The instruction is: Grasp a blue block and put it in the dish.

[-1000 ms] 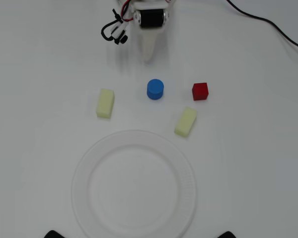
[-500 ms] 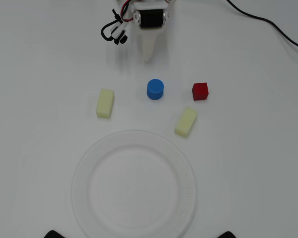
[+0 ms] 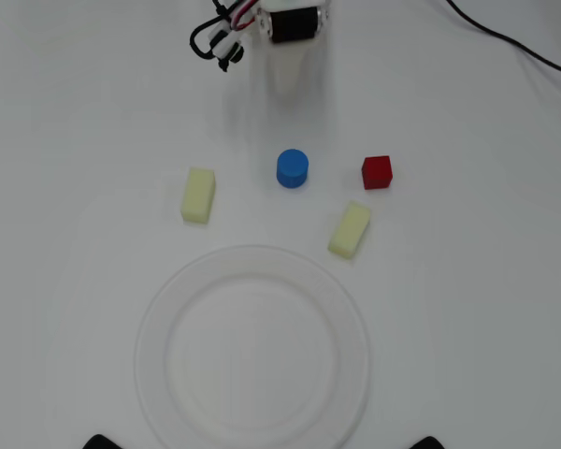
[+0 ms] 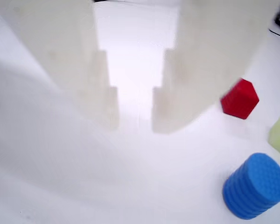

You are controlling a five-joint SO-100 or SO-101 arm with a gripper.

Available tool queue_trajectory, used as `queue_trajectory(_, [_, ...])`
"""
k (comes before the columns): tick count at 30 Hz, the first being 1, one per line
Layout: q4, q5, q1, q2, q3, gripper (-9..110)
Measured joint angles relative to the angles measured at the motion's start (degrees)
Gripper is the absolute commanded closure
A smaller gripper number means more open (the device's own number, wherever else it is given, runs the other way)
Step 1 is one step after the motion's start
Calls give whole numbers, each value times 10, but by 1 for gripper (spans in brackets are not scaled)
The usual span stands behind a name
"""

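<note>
Your translucent white two-finger gripper parted with nothing between its fingers, small bright blue ribbed cylinder block lower right of it in the wrist view, large round white plastic dish well apart.

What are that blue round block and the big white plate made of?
The blue block looks like matte plastic or dense foam: ridged sides and a finely dimpled top. The dish seems thin white plastic, slightly see-through with a faint sheen; I can't be sure.
</note>
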Motion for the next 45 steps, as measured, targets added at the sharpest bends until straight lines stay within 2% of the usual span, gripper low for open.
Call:
queue_trajectory(4, [-9,18,-32,-81,-44,73])
queue_trajectory(9, [-48,42,-32,-163,-83,65])
queue_trajectory(22, [-131,49,-12,-364,-150,68])
queue_trajectory(39, [-159,49,-11,-435,-186,74])
queue_trajectory(43, [-165,49,-17,-454,-196,77])
queue_trajectory(45, [-165,49,-15,-467,-202,83])
